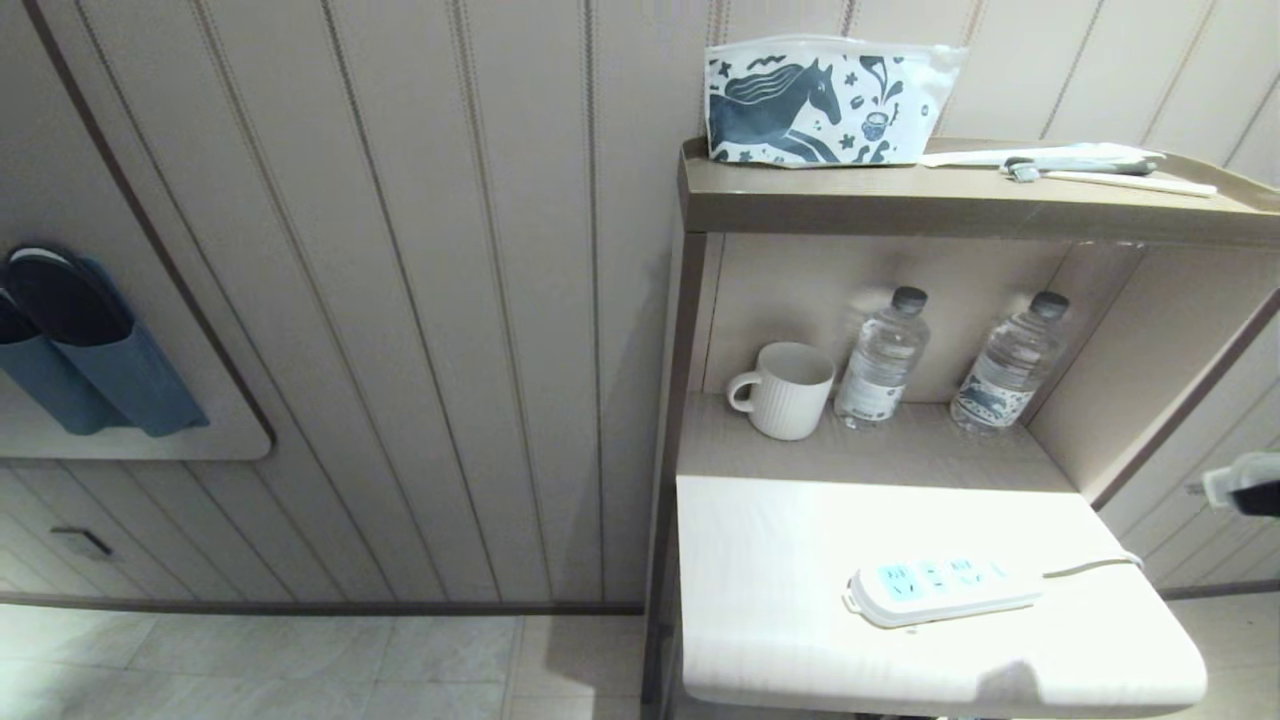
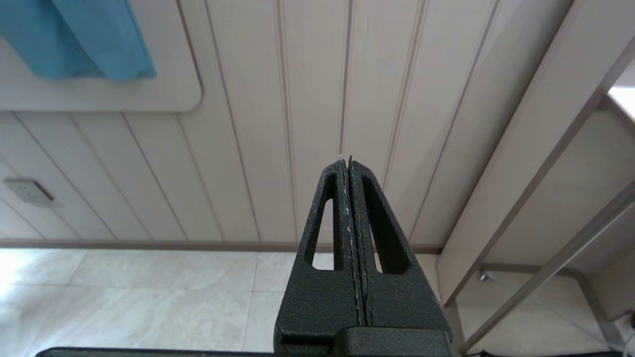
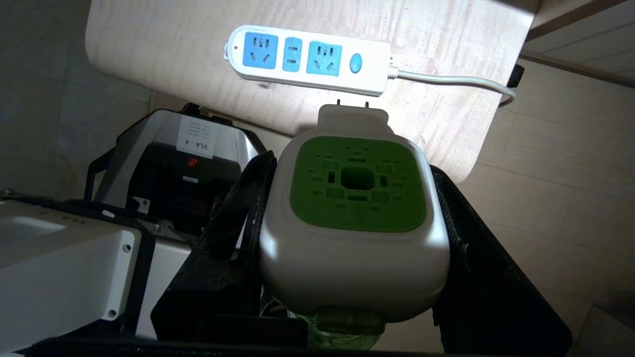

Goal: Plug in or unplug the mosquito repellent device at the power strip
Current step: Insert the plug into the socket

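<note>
While the right gripper [image 3: 354, 233] clamps the mosquito repellent device [image 3: 354, 218], its prongs may miss the power strip [image 3: 310, 59] sockets if tilted; the left gripper [image 2: 349, 168] sits closed, empty.

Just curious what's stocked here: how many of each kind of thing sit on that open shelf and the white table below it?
Clear plastic water bottles: 2
White ribbed ceramic mug: 1
Long white plastic power strip: 1
Total: 4
</note>
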{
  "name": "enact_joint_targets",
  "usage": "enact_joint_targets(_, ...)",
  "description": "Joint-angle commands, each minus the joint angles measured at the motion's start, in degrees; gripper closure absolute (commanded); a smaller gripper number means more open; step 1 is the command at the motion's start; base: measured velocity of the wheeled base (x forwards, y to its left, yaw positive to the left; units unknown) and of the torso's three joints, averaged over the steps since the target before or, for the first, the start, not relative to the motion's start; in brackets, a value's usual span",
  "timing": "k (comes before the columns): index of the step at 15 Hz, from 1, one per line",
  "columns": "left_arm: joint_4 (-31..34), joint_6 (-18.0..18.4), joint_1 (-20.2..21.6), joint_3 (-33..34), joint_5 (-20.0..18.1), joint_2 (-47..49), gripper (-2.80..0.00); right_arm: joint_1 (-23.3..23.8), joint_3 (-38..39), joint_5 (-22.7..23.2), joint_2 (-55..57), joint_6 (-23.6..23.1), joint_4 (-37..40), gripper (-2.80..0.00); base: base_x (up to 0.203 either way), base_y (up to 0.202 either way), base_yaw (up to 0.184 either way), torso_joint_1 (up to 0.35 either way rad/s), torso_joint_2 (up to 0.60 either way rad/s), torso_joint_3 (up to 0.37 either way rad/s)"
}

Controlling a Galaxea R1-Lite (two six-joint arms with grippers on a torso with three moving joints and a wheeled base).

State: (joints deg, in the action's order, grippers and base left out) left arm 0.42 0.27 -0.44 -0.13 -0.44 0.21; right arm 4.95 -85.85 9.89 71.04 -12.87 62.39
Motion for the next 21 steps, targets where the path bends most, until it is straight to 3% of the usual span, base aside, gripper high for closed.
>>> enact_joint_targets(1,0.0,0.0,0.0,0.1,0.0,0.0,0.0,0.0,2.5,0.0,1.8,-0.1,-3.4,0.0,0.0,0.0,0.0,0.193,-0.44,-0.232)
enact_joint_targets(4,0.0,0.0,0.0,0.1,0.0,0.0,0.0,-0.6,4.2,-0.7,5.5,-0.3,-7.7,0.0,0.0,0.0,0.0,0.069,-0.15,-0.082)
enact_joint_targets(15,0.0,0.0,0.0,0.0,0.0,0.0,0.0,-9.9,10.6,-0.7,14.9,1.7,-7.8,0.0,0.0,0.0,0.0,0.002,0.0,-0.002)
enact_joint_targets(21,0.0,0.0,0.0,0.1,0.0,0.0,0.0,-18.3,11.2,-1.1,18.0,4.0,-7.4,0.0,0.0,0.0,0.0,0.0,0.0,0.0)
